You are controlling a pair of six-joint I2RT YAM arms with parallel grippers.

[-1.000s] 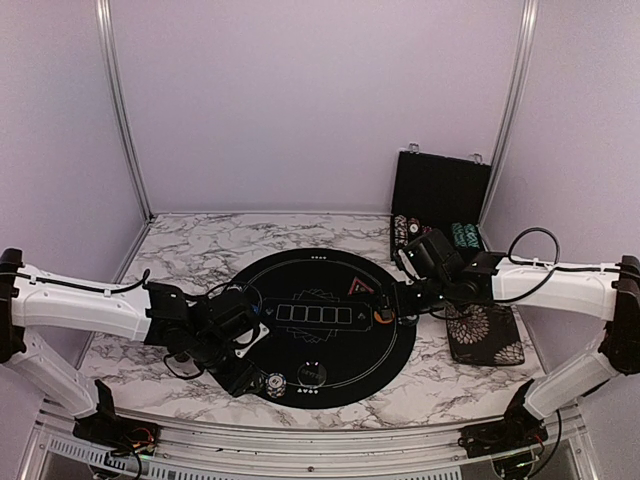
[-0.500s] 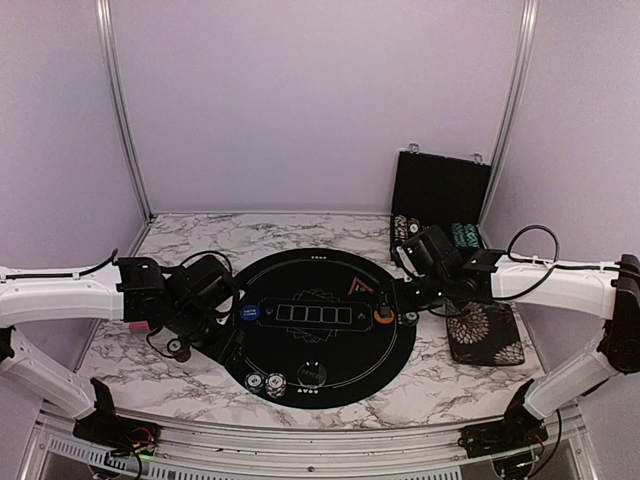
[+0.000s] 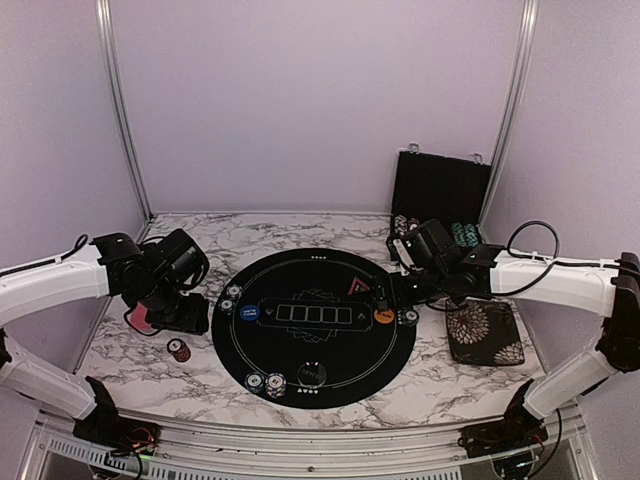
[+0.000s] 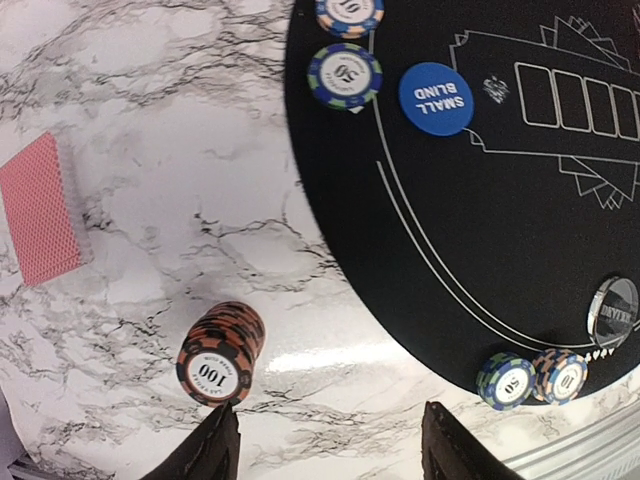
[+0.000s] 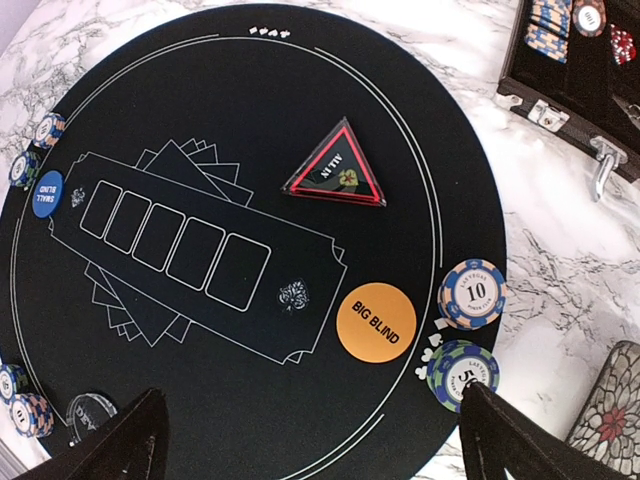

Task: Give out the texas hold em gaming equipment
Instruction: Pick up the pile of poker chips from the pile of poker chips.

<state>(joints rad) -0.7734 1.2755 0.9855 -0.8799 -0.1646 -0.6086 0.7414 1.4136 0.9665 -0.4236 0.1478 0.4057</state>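
Hovering L gripper (image 4: 330, 412) had fingers apart, empty; red 100 chip stack (image 4: 220, 352) sat by one fingertip, lower left of frame. R gripper (image 5: 312, 395) was spread wide, empty; BIG BLIND button (image 5: 376, 322) lower right.

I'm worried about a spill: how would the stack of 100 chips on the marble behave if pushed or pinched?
The chip stack is several separate discs, so a push near its top would probably shear it apart. The marble table looks glossy, so a low push may slide it whole. Pinched evenly across its sides, it likely lifts together.
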